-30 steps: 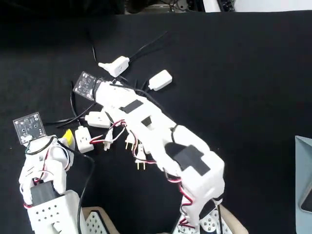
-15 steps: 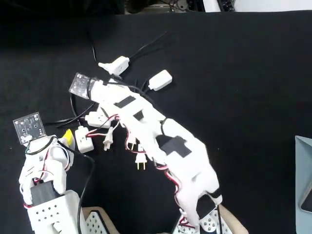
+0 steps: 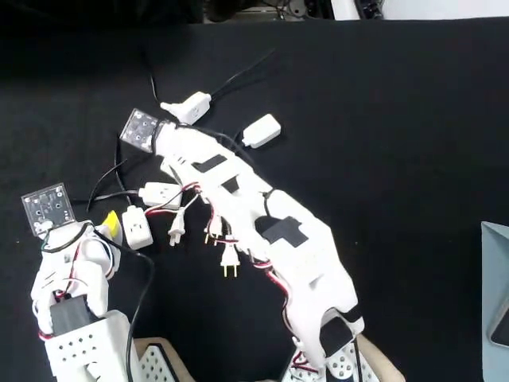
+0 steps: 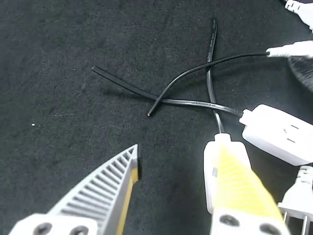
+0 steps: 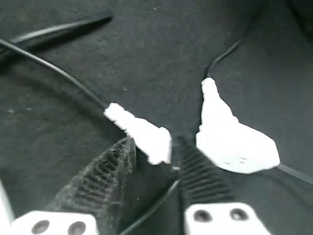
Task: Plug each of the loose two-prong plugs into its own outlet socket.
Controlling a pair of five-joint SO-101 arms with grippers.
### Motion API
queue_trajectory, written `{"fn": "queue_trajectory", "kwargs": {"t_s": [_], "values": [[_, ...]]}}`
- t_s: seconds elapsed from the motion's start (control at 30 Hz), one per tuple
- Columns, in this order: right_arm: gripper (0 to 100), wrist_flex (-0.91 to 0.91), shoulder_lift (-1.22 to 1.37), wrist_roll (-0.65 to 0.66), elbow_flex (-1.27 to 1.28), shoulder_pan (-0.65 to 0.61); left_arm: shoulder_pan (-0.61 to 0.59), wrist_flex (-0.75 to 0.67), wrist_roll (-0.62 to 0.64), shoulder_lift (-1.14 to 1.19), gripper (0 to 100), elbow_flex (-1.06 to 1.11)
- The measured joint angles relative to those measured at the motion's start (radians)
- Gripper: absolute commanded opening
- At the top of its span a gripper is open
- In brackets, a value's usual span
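Observation:
My right gripper (image 5: 153,145) is closing on a white two-prong plug (image 5: 139,130), whose black cable trails away over the cloth. A white outlet socket (image 5: 235,143) lies just beside it, a small gap apart. From above, the right arm (image 3: 238,207) stretches to the far left, ending near that socket (image 3: 192,106). My left gripper (image 4: 178,147) stands open over bare cloth at the near left, its yellow finger (image 3: 111,225) next to another socket (image 3: 137,229). Three loose plugs (image 3: 176,231) (image 3: 212,231) (image 3: 229,263) lie under the right arm.
Two more white sockets (image 3: 159,193) (image 3: 262,130) lie on the black cloth, with black cables (image 4: 195,73) crossing between them. A grey bin edge (image 3: 497,302) stands at the near right. The right half of the table (image 3: 398,159) is bare.
The right arm's wrist has swung a little to the left and then toward the far socket, and the black cables near it have shifted. The left arm has not moved.

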Motion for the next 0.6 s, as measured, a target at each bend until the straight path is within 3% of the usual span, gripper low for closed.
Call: {"fn": "queue_trajectory", "kwargs": {"t_s": [0.2, 0.33, 0.43, 0.6], "values": [[3.1, 0.026, -0.018, 0.0, 0.0, 0.0, 0.0, 0.0, 0.0, 0.0, 25, 0.0], [14.2, 0.123, -0.058, -0.003, -0.006, -0.002, 0.0, 0.0, 0.0, 0.0, 25, 0.0], [20.8, 0.218, -0.08, -0.097, -0.043, -0.003, 0.0, 0.0, 0.0, 0.0, 25, 0.0], [22.0, 0.341, -0.092, -0.229, -0.124, -0.002, 0.0, 0.0, 0.0, 0.0, 25, 0.0]]}}
